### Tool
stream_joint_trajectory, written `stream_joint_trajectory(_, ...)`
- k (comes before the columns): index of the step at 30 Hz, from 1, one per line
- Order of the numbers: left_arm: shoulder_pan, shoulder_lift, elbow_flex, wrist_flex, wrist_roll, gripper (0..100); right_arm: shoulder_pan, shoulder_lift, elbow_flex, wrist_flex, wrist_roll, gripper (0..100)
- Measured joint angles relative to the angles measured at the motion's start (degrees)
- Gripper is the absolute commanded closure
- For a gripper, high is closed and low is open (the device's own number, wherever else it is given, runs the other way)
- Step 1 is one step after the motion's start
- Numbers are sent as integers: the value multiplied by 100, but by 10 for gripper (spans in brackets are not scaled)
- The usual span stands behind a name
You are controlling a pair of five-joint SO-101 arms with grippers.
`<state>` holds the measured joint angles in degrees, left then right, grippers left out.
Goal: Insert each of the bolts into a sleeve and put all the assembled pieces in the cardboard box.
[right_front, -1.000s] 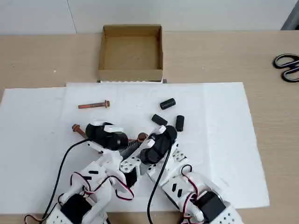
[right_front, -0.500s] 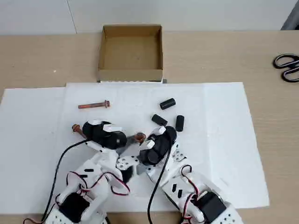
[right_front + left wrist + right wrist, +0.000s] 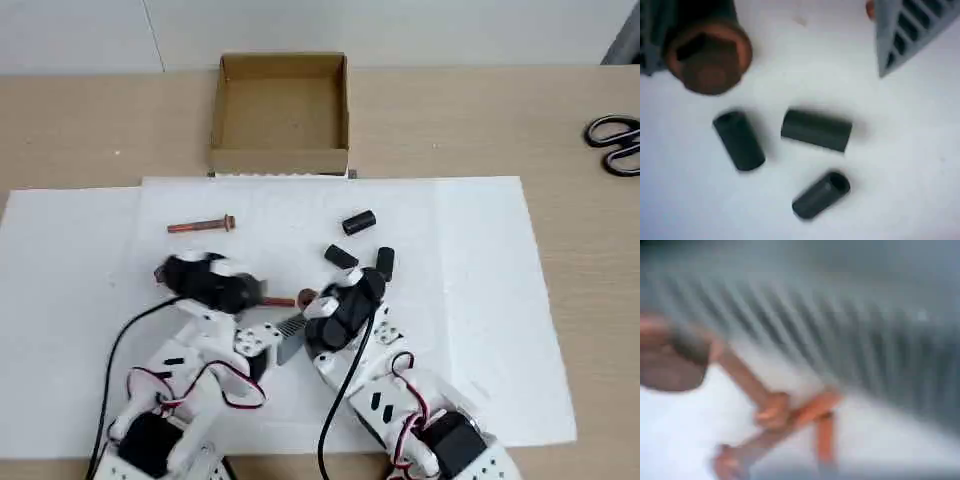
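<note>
Bolt (image 3: 283, 300), axis 9-to-3 o'clock, is sited between spread left claw (image 3: 767, 60) and right claw (image 3: 316, 305) (holding a different bolt); nearest sleeve (image 3: 340, 256) is found at 1 o'clock, right-arm side.

High view looks down; left wrist view closely shares the sleeves (image 3: 816, 130).

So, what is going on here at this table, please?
Two robot arms work over a white sheet. The left end effector is open with a bolt close by it, and the right end effector holds a different bolt. The three black sleeves lie loose ahead of the arms, none with a bolt in it. Another bolt lies apart on the sheet, and the cardboard box is empty.
</note>
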<state>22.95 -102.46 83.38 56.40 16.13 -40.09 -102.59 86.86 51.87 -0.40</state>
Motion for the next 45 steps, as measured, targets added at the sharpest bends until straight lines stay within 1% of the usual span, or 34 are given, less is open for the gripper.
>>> stream_joint_trajectory(3,-62,-18,-440,220,264,738,422,0,0,0,0,995)
stream_joint_trajectory(5,-79,-18,-633,466,448,769,730,0,0,0,0,995)
stream_joint_trajectory(7,-79,-26,-738,721,563,835,985,0,0,0,0,995)
stream_joint_trajectory(10,-114,-18,-765,958,615,993,1257,18,0,62,0,995)
stream_joint_trajectory(12,-255,-9,-782,976,615,982,1415,18,0,290,-79,995)
stream_joint_trajectory(15,-554,-44,-949,976,563,994,1820,18,0,589,-325,995)
stream_joint_trajectory(19,-941,-53,-1108,941,70,994,2365,18,-18,607,-413,995)
stream_joint_trajectory(22,-1451,26,-1116,791,-202,994,2541,18,-79,607,-422,995)
stream_joint_trajectory(24,-1705,308,-1116,677,-273,994,2699,26,-88,615,-422,995)
stream_joint_trajectory(28,-2136,1240,-1116,519,-299,994,2796,35,-88,615,-422,995)
stream_joint_trajectory(32,-2180,1969,-1116,484,-264,994,2769,35,-255,554,-440,995)
stream_joint_trajectory(34,-2180,2048,-1116,484,-18,994,2760,132,-484,369,-466,995)
stream_joint_trajectory(38,-2180,2092,-1108,484,114,994,2593,862,-1073,53,-475,995)
stream_joint_trajectory(41,-2180,2092,-985,484,132,994,2611,1943,-1811,-237,-712,995)
stream_joint_trajectory(45,-2180,1952,-756,484,132,994,2567,3798,-3182,-527,-853,995)
